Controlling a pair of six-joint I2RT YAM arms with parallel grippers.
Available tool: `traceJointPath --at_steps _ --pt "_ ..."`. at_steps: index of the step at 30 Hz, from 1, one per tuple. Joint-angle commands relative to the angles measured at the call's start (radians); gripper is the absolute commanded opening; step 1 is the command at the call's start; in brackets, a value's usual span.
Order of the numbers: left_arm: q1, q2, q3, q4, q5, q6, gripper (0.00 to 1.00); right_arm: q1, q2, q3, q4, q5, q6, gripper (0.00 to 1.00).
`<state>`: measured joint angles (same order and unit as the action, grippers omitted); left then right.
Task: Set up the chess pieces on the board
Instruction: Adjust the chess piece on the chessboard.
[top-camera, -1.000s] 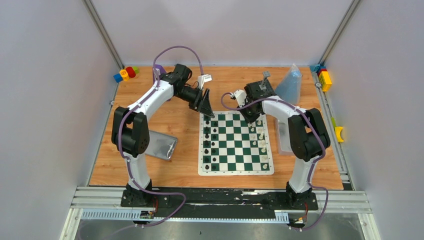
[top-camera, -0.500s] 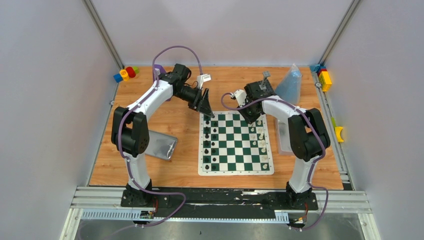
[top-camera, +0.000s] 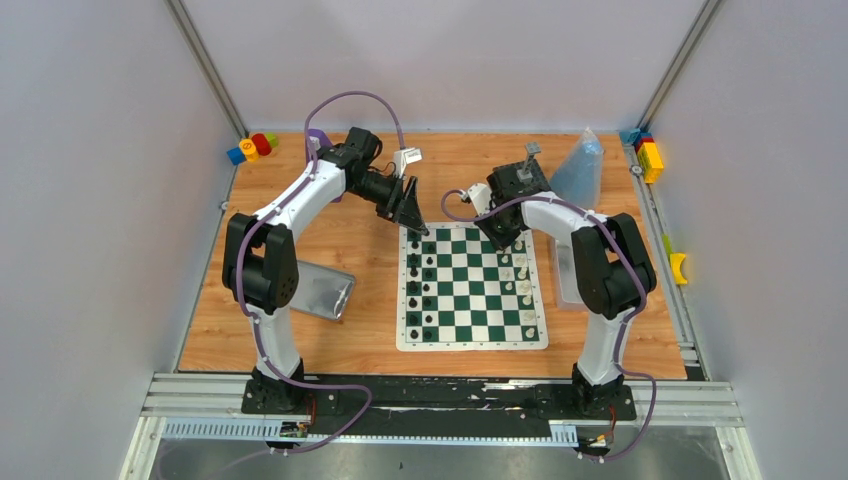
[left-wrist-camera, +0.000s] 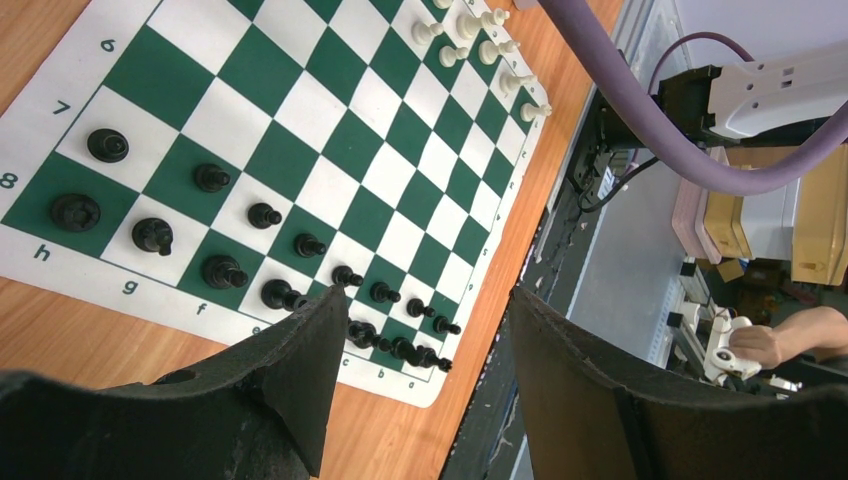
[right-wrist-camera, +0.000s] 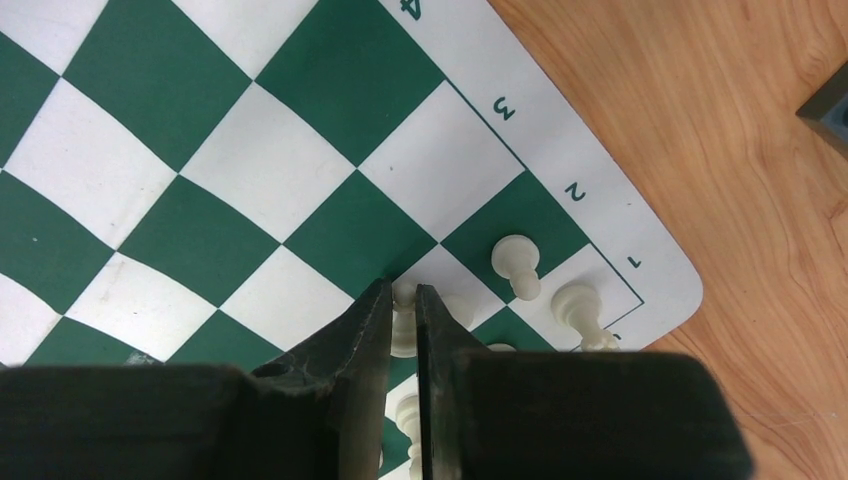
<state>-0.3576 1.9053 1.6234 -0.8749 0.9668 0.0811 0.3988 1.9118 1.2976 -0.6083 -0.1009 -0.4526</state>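
Observation:
The green-and-white board (top-camera: 468, 300) lies mid-table. Black chess pieces (top-camera: 420, 290) stand in two columns along its left side, white chess pieces (top-camera: 521, 288) along its right. My left gripper (top-camera: 421, 226) hovers open and empty over the board's far left corner; the left wrist view shows the black pieces (left-wrist-camera: 212, 178) in two rows beyond my gripper (left-wrist-camera: 425, 320). My right gripper (top-camera: 507, 244) is at the far right corner, shut on a white piece (right-wrist-camera: 403, 318) just above its square. Other white pieces (right-wrist-camera: 517, 262) stand beside my right gripper (right-wrist-camera: 403, 296) on the board (right-wrist-camera: 250, 180).
A silver tin (top-camera: 322, 290) lies left of the board. A clear plastic bag (top-camera: 582, 168) is at the back right, and a dark studded plate with a post (top-camera: 529, 160) is on top of my right gripper. Toy blocks sit in the back left corner (top-camera: 252, 148) and the back right corner (top-camera: 648, 155).
The right arm has shifted slightly left with its gripper still closed on the white piece. The left arm has barely moved.

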Motion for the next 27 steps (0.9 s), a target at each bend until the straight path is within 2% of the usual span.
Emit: traceJointPath --at_steps 1,17,22,27 --pt "0.006 -0.031 0.001 -0.001 0.030 0.013 0.69 0.005 0.011 0.017 0.001 0.012 -0.011 0.14" --pt "0.018 -0.026 0.003 0.000 0.025 0.014 0.69 0.006 -0.019 0.062 -0.027 -0.078 0.007 0.00" --pt "0.027 -0.026 0.006 0.003 0.022 0.016 0.69 0.007 -0.061 0.069 -0.019 -0.186 0.017 0.00" --pt "0.038 -0.024 0.013 0.001 0.012 0.036 0.69 0.006 -0.151 0.000 0.056 -0.344 0.015 0.00"
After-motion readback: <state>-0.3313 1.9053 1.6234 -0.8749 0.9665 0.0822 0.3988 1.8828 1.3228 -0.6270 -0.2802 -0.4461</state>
